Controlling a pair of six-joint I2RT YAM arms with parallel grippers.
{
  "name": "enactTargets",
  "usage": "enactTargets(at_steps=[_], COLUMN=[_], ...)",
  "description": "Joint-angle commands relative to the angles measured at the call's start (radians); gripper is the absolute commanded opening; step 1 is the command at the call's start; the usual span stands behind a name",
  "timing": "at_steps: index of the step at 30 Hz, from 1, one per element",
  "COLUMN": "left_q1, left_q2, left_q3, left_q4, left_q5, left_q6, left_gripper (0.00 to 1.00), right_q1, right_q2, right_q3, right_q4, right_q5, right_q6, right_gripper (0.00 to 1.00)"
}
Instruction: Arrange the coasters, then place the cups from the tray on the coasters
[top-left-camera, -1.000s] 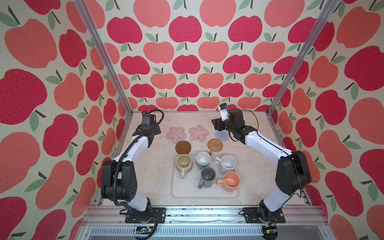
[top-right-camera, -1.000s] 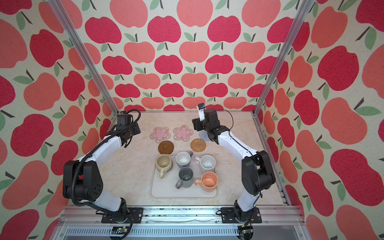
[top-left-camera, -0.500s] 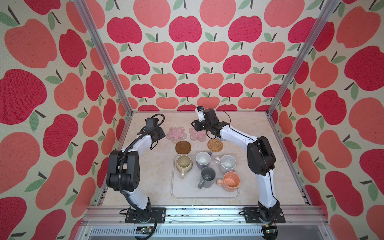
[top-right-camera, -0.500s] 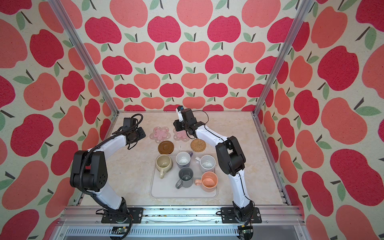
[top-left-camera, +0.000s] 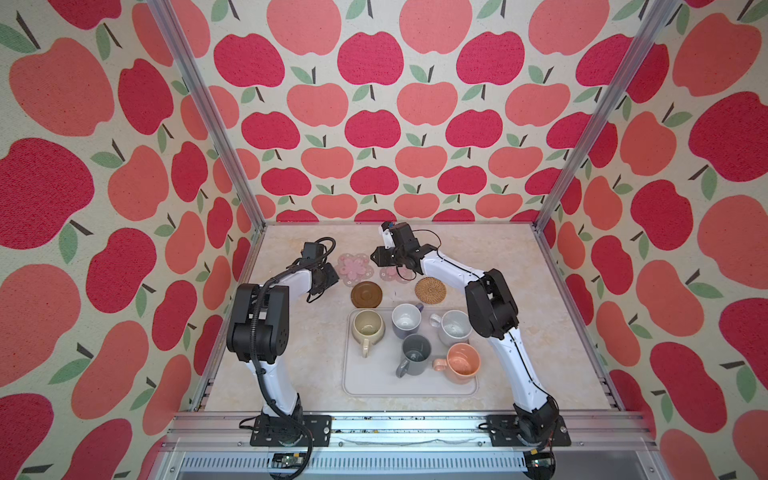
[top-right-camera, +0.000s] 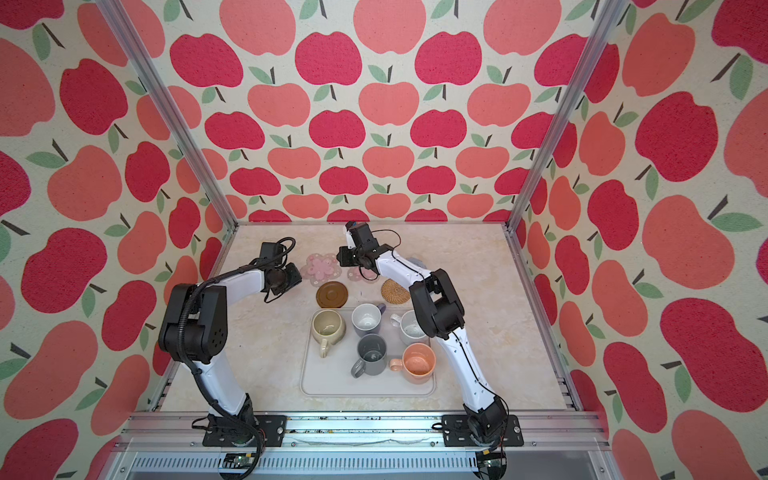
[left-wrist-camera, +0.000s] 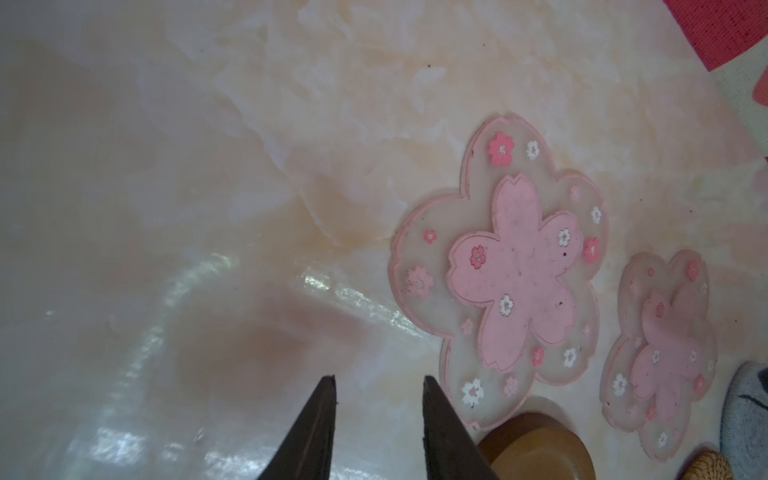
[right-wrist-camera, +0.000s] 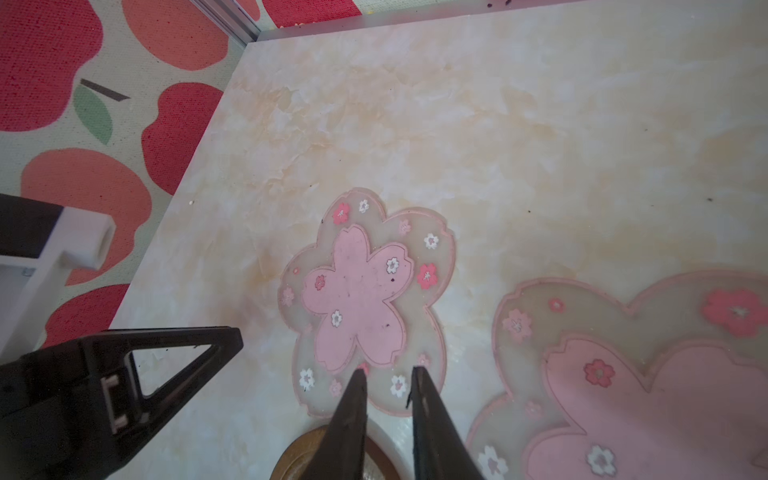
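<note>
Right wrist view: the right claw (right-wrist-camera: 388, 371) hangs with its jaws narrow and empty, tips over the rim of the left flower coaster (right-wrist-camera: 361, 299); whether they touch it I cannot tell. The right flower coaster (right-wrist-camera: 644, 374) lies just beside it. A second ago this claw was over by the grey-blue coaster (top-right-camera: 415, 262) — it has swung across the far row since.

The left claw (left-wrist-camera: 378, 378), also narrow and holding nothing, is over bare counter (left-wrist-camera: 208, 166) just beside the left flower coaster; earlier it sat nearer the counter's left edge.

The brown coaster (top-left-camera: 366, 294) and rattan coaster (top-left-camera: 430, 289) lie where they did, between the flowers and the tray (top-left-camera: 409, 386). The tray stays by the middle of the near edge with all five on it — beige mug (top-left-camera: 368, 326), lavender mug (top-left-camera: 406, 320), white mug (top-left-camera: 455, 328), grey mug (top-left-camera: 415, 351), peach mug (top-left-camera: 461, 361) — none shifted.
</note>
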Motion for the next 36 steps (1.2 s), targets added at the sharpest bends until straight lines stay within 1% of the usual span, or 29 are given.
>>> enactTargets(at_steps=[1, 12, 15, 26, 30, 36], left_q1=[0.003, -0.003, -0.007, -0.009, -0.011, -0.012], left_q2=[0.028, 0.074, 0.090, 0.115, 0.124, 0.138], left_q3=[0.037, 0.056, 0.070, 0.088, 0.089, 0.084], left_q4=[0.019, 0.056, 0.050, 0.041, 0.035, 0.038], left_q5=[0.051, 0.097, 0.102, 0.110, 0.109, 0.114], left_q6=[-0.038, -0.070, -0.074, -0.080, -0.089, -0.109], left_gripper=[0.36, 0.36, 0.35, 0.35, 0.35, 0.35], right_q1=[0.008, 0.008, 0.007, -0.015, -0.019, -0.011], right_q2=[0.051, 0.140, 0.168, 0.204, 0.227, 0.260], right_q3=[0.071, 0.168, 0.201, 0.212, 0.233, 0.256], right_q4=[-0.054, -0.116, -0.141, -0.128, -0.132, -0.134], right_q5=[-0.036, -0.018, -0.011, 0.026, 0.018, -0.032], right_q6=[0.027, 0.014, 0.012, 0.029, 0.040, 0.070], right_gripper=[0.21, 0.22, 0.25, 0.28, 0.29, 0.30])
